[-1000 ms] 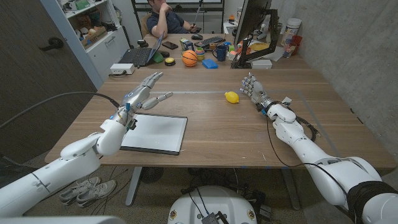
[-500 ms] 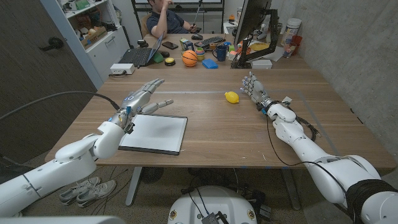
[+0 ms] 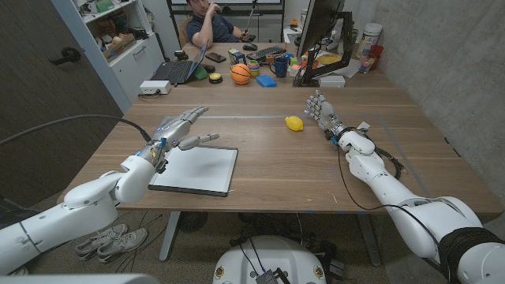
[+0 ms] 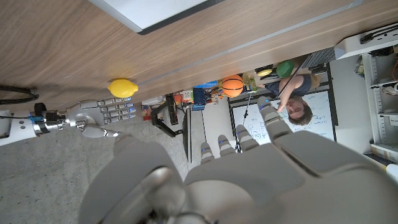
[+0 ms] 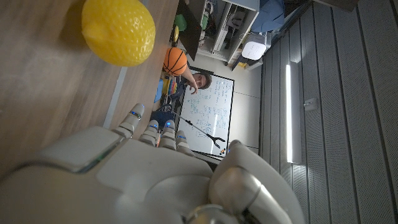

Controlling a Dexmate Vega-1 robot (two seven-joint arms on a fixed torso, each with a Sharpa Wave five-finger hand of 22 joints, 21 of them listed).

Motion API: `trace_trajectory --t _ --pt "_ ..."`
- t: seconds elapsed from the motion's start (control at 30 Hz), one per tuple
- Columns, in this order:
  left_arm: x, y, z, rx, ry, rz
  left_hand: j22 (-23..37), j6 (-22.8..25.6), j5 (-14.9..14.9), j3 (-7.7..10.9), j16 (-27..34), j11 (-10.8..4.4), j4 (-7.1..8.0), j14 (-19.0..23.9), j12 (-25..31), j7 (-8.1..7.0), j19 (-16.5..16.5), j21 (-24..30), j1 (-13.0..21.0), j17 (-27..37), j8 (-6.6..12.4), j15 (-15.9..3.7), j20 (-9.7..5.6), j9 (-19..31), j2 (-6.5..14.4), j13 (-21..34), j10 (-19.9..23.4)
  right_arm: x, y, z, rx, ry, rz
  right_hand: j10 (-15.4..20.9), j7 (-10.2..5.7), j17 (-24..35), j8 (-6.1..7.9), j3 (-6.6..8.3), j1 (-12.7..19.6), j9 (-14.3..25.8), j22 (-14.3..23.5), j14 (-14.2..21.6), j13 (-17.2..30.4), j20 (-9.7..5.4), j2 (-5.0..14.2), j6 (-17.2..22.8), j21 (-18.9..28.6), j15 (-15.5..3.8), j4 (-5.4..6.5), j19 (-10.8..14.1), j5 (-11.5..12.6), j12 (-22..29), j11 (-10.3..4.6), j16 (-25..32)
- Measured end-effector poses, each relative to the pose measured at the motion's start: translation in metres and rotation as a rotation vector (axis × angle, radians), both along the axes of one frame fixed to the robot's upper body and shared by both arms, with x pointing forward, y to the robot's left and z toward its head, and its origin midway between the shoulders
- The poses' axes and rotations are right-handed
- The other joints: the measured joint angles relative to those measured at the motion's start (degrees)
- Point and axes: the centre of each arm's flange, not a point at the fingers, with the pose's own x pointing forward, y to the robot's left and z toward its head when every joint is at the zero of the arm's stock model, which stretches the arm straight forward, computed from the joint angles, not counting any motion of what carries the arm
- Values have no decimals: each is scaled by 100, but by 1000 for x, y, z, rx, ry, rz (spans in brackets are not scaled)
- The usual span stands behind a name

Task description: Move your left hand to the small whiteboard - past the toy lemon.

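The small whiteboard [image 3: 194, 170] lies flat on the counter [image 3: 284, 166], toward the robot's left side. The left robot hand [image 3: 175, 128] hovers at its far left corner, fingers spread and holding nothing. The toy lemon [image 3: 294, 122] sits well apart, just beside the right robot hand [image 3: 321, 110], which stands on edge with fingers apart, gripping nothing.

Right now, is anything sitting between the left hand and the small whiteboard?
Nothing visible does. The left hand is open, over the far left corner of the small whiteboard, with only bare table around it. The toy lemon lies off toward the right hand, away from that path.
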Motion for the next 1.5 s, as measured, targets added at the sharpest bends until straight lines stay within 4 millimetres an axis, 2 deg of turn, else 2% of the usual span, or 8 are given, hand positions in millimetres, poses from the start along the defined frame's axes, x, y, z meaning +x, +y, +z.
trace_trajectory --t 0.2,0.4,0.57,0.73,0.83,1.07,1.23,1.5 --pt "-1 0 -1 12 41 15 0 3 27 -33 74 3 -60 283 87 1 229 2 95 0 45 -19 -30 5 -6 0 328 -2 0 0 1 -6 -3 0 0 0 0 0 -22 0 0 10 0 0 -23 0 0 10 0 0 0 0 0 0" --pt "-1 1 -1 23 86 34 0 105 27 -57 75 -39 -85 302 88 1 268 2 125 0 88 -25 -31 4 -36 0 433 -5 0 -2 4 -9 -7 0 0 0 0 0 -22 0 0 9 0 0 -23 0 -2 9 0 0 0 0 0 0" --pt "-1 1 -1 31 112 48 1 281 55 -57 75 -5 -85 382 88 10 295 2 174 0 122 -37 -60 4 12 -27 608 -6 -1 -3 9 -9 -10 0 0 0 0 0 -22 0 0 9 0 0 -23 0 -22 9 0 0 0 0 0 0" --pt "-1 1 -2 41 140 57 1 519 101 -53 75 -47 -89 439 88 19 404 2 263 1 204 -13 -126 30 101 -10 666 -8 -2 -5 14 -11 -13 0 0 0 0 0 -22 0 0 8 0 0 -23 0 -22 9 0 0 0 0 0 0" --pt "-1 0 -2 47 158 63 1 675 116 -19 75 -48 -123 506 88 9 499 2 322 1 249 -27 -94 32 159 -10 729 -8 -3 -5 16 -10 -15 0 0 0 0 -23 -22 0 0 8 0 0 -23 0 -22 8 24 0 0 0 0 0" --pt "0 -2 -3 62 199 76 2 1030 196 107 120 -87 -249 771 88 2 774 39 654 1 333 -53 -124 31 259 -10 1029 -9 -4 -5 20 -13 -17 0 0 0 0 -23 -22 0 0 8 0 0 -23 0 -22 8 24 0 0 0 0 0" --pt "0 -3 -3 70 217 84 2 1277 221 170 141 -112 -311 962 91 19 855 38 809 13 378 -64 -142 31 291 -10 1263 -8 -5 -7 21 -12 -17 0 0 0 0 -47 -22 0 0 8 0 0 -23 0 -44 8 0 0 0 0 0 0" --pt "0 -5 -3 84 244 96 8 1635 232 280 176 -177 -455 1169 127 11 1051 38 1117 17 476 -65 -338 31 350 17 1574 -8 -6 -7 24 -15 -16 0 0 0 0 -47 -53 0 0 7 0 0 -54 0 -44 8 0 0 0 0 0 0"
